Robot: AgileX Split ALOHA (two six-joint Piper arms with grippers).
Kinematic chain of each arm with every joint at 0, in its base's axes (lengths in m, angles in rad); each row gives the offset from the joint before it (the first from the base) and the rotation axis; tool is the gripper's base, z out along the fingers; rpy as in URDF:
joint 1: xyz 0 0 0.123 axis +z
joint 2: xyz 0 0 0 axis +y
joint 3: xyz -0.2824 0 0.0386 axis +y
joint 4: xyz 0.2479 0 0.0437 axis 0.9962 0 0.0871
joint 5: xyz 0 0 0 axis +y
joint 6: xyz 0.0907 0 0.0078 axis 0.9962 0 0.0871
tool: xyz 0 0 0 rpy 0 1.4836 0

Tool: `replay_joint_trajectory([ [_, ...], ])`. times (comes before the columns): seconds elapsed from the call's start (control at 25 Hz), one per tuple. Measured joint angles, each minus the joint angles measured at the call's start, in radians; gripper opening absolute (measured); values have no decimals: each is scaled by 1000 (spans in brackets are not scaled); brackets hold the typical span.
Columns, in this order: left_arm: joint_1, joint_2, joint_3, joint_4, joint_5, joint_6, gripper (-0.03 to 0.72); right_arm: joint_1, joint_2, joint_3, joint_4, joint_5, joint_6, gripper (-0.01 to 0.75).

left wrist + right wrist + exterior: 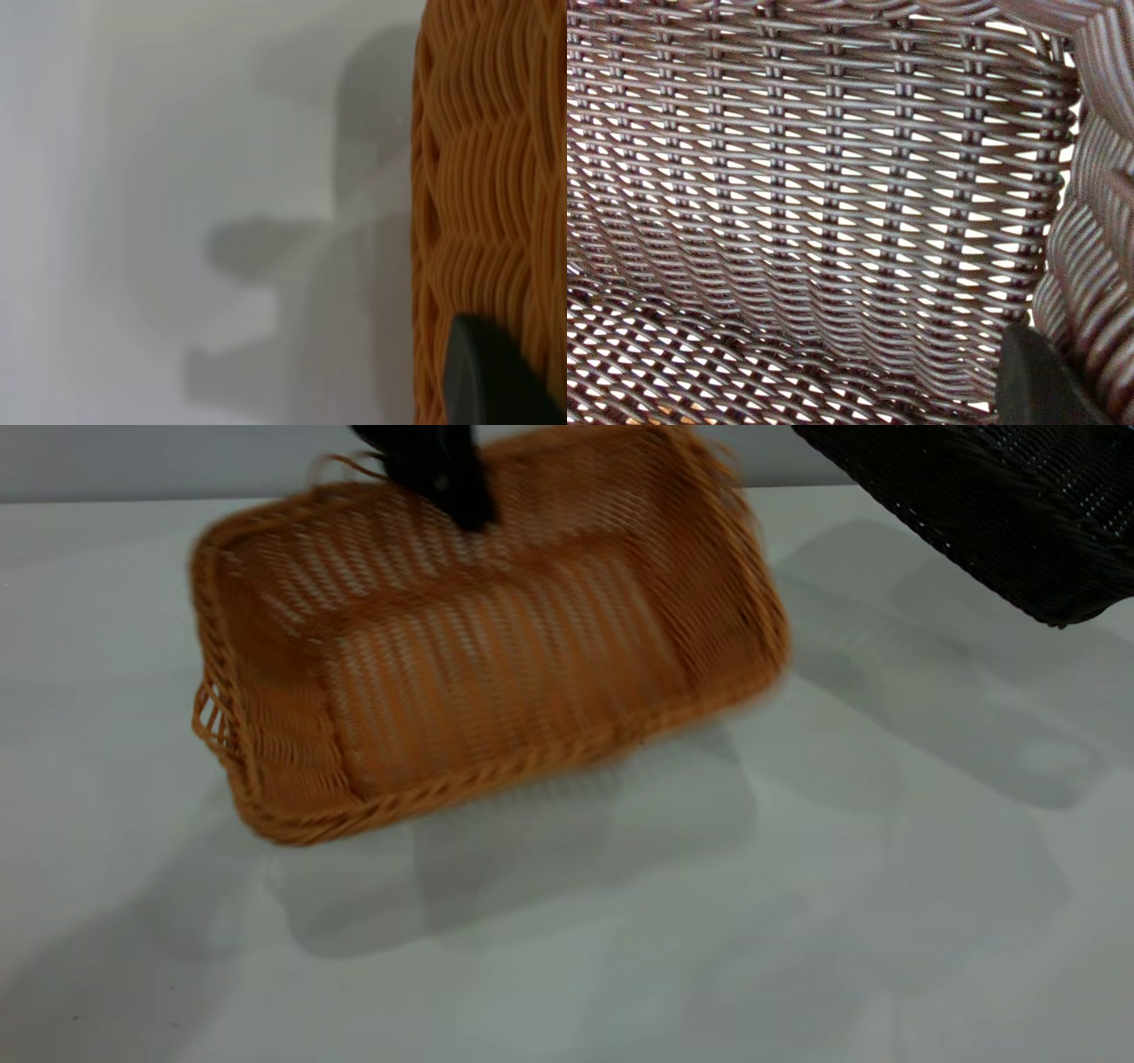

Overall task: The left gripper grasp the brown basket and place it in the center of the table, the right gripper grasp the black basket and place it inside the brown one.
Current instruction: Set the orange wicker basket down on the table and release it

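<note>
The brown basket (478, 655) hangs tilted over the middle of the table (797, 921), its open side facing the exterior camera and its shadow below it. My left gripper (447, 487) is shut on the basket's far rim; the left wrist view shows one dark finger (496, 376) against the orange weave (487, 177). The black basket (1001, 505) is held in the air at the far right, partly out of view. The right wrist view is filled with its dark weave (815, 195), with one finger (1045, 385) against the rim. The right gripper itself is hidden in the exterior view.
A grey wall (177, 460) runs behind the table's far edge. Shadows of both baskets lie on the white tabletop, which is bare at the front and on the left.
</note>
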Motion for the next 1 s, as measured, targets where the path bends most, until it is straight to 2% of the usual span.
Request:
replay_joint_trajectory([
  [0.12, -31, 32, 0, -55, 40, 173, 78, 0, -13, -3, -9, 39, 0, 79],
  [0.36, -64, 77, 0, -80, 35, 217, 115, 0, -16, -4, -34, 81, 2, 79],
  [0.44, -70, 82, 0, -83, 31, 217, 173, 0, -19, -4, -45, 88, 5, 79],
  [0.64, -81, 82, -6, -95, 4, 217, 418, 0, -20, -4, -59, 94, 5, 79],
  [0.76, -85, 79, -6, -104, -48, 217, 531, 0, -20, -4, -70, 96, 5, 79],
  [0.88, -76, 51, -6, -106, -90, 158, 577, 0, -20, -4, -103, 103, 5, 79],
  [1.0, -33, -9, -6, -109, -98, -11, 580, 4, -24, -4, -140, 111, 14, 79],
])
